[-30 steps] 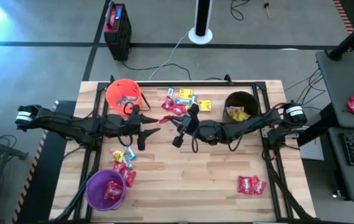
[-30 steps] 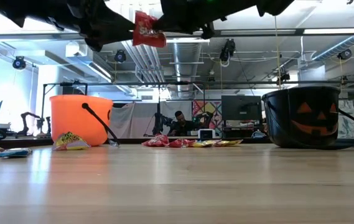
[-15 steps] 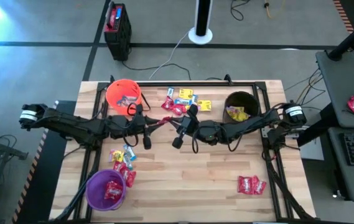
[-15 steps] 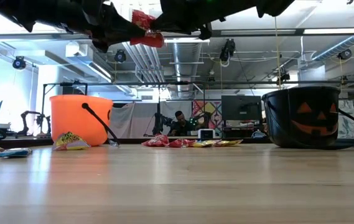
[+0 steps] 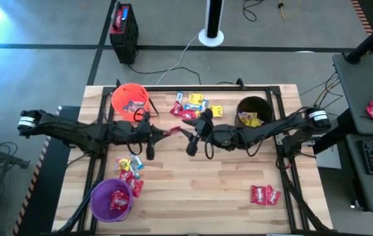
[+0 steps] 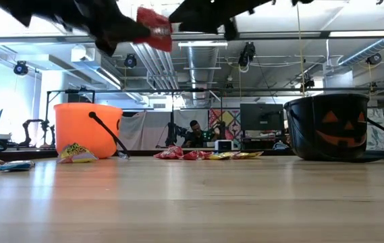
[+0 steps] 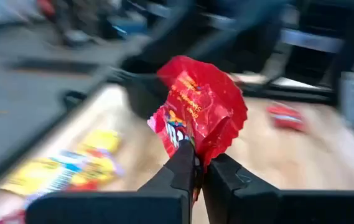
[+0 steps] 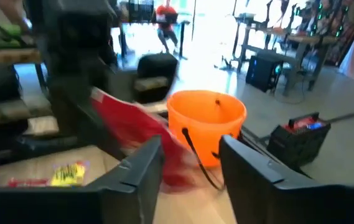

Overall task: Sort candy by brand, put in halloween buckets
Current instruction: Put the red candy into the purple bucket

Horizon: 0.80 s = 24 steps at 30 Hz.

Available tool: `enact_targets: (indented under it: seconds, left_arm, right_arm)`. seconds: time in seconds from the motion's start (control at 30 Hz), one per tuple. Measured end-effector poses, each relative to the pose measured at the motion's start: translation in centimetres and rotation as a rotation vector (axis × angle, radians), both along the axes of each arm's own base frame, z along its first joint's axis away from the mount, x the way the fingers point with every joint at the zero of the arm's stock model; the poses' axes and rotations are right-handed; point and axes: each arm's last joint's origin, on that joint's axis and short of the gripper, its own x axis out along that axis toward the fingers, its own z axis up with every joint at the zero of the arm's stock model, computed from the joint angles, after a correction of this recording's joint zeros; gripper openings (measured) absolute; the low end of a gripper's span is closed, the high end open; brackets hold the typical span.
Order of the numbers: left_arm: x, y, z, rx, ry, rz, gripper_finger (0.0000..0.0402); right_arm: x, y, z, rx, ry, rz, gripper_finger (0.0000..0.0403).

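Note:
A red candy packet (image 7: 201,109) hangs high above the table's middle (image 5: 171,131), with my left gripper (image 5: 162,133) shut on it. My right gripper (image 8: 192,168) faces it from the table's right, open, fingers just in front of the packet (image 8: 142,134); I see no touch. The orange bucket (image 5: 130,99) stands far left, the black bucket (image 5: 254,111) far right, and the purple bucket (image 5: 112,198) near left with red packets in it. Loose candy (image 5: 193,105) lies at the far middle. My left gripper pinches the red packet's near end (image 7: 192,144) between its two fingertips (image 7: 183,163). The fingers come level from the table's left. The crumpled packet sticks out past the fingertips, lifted well clear of the table (image 6: 154,28).
More candy (image 5: 128,172) lies beside the purple bucket, and red packets (image 5: 264,194) lie near the right front corner. A yellow packet (image 6: 75,152) rests by the orange bucket. The wood between the buckets in the table's near middle (image 5: 199,190) is bare.
My left gripper has shut on the red packet that my right gripper held up. My right gripper has opened, let go of it and drawn back a little toward the table's right. The packet stays aloft, now crumpled in the left gripper.

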Motion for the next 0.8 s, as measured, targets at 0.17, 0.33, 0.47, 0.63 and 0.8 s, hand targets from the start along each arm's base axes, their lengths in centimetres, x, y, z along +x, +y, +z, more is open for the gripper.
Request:
enact_targets:
  seconds: [0.17, 0.33, 0.47, 0.63, 0.8]
  left_arm:
    - [-1.5, -1.4, 4.2, -0.167, 0.250, -0.142, 0.0000]
    - [-4.7, -3.4, 8.2, -0.212, 0.561, -0.190, 0.0000]
    - [-7.0, -5.3, 11.0, -0.312, 0.712, -0.302, 0.0000]
    - [-9.8, -7.3, 12.3, -0.409, 0.914, -0.320, 0.0000]
    - [-11.4, -9.5, 11.6, -0.510, 1.011, -0.324, 0.0000]
  right_arm:
    - [-1.5, -0.2, 1.0, 0.017, 0.073, -0.004, 0.0190]
    - [-1.9, -0.3, 1.0, 0.009, 0.112, -0.013, 0.0200]
    - [-1.7, -0.3, 0.5, -0.002, 0.139, -0.012, 0.0201]
    - [-1.5, -0.4, -0.4, 0.002, 0.187, -0.018, 0.0201]
    - [-1.6, -0.6, -0.7, 0.003, 0.203, -0.025, 0.0201]
